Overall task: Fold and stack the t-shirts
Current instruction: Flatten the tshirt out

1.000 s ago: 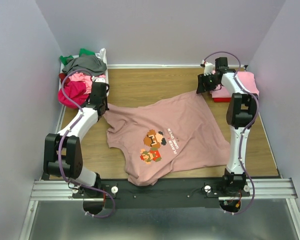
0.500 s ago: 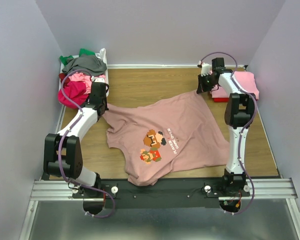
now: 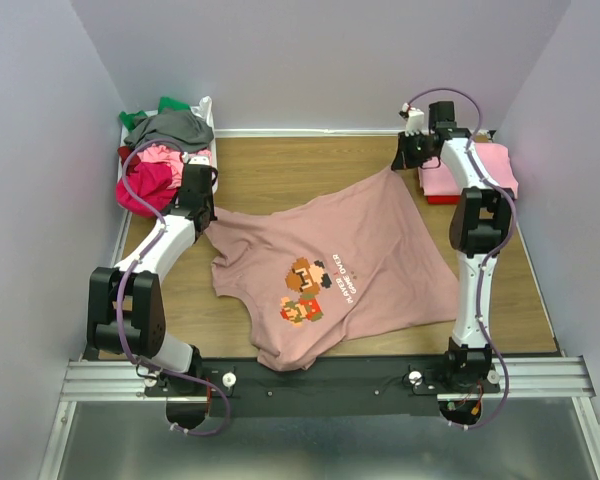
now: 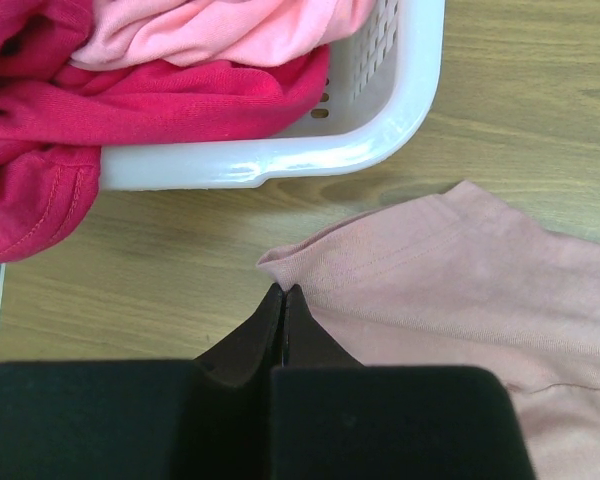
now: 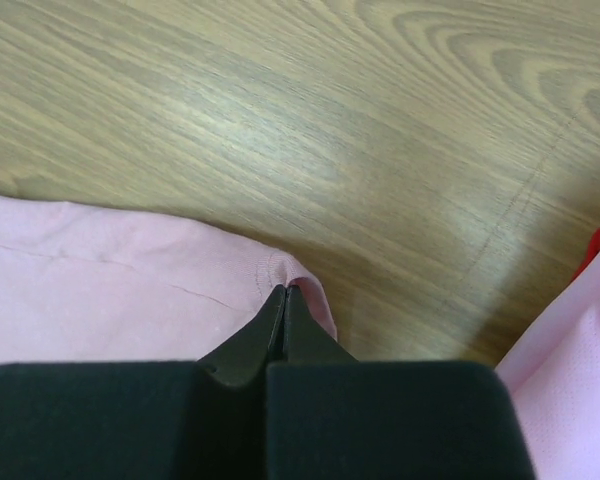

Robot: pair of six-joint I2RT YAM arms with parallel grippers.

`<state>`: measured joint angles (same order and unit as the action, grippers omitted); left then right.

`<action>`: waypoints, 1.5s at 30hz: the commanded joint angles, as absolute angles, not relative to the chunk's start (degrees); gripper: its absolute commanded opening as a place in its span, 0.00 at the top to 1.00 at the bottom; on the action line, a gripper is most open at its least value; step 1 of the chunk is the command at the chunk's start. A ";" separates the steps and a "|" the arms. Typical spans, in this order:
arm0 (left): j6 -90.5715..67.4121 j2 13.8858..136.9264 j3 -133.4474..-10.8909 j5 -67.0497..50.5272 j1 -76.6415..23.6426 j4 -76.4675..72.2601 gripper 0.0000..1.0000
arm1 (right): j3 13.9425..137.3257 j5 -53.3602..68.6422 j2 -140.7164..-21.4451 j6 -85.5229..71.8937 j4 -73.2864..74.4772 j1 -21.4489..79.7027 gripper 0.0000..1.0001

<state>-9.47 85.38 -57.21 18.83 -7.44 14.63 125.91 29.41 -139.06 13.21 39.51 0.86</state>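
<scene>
The pink shirt (image 3: 365, 240) is lying spread in the middle of the table (image 3: 280, 165). The left gripper (image 4: 282, 292) is pinching its left corner. The right gripper (image 5: 285, 291) is pinching its upper right corner.

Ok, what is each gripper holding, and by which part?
Both hold the dusty-pink tee by edge corners: left gripper pinches the one near the basket, right gripper the far-right one.
</scene>
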 commanded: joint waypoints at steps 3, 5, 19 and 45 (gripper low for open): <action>-9.58 84.64 -56.69 19.34 -6.77 13.54 1.00 | 129.55 30.06 -142.64 9.50 36.83 1.23 1.00; -9.58 84.73 -56.60 19.51 -6.77 13.45 1.00 | 131.48 29.27 -144.65 9.05 36.48 1.23 1.00; -9.49 85.43 -56.78 19.16 -6.77 13.45 1.00 | 134.91 24.79 -150.21 8.88 34.63 1.67 0.89; -9.32 85.34 -56.95 17.32 -6.68 13.18 1.00 | 130.61 31.02 -149.50 9.40 34.01 3.07 0.61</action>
<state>-9.47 85.41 -57.21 18.37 -7.11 14.46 132.42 27.55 -148.92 9.10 33.93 1.91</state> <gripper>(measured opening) 0.009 0.443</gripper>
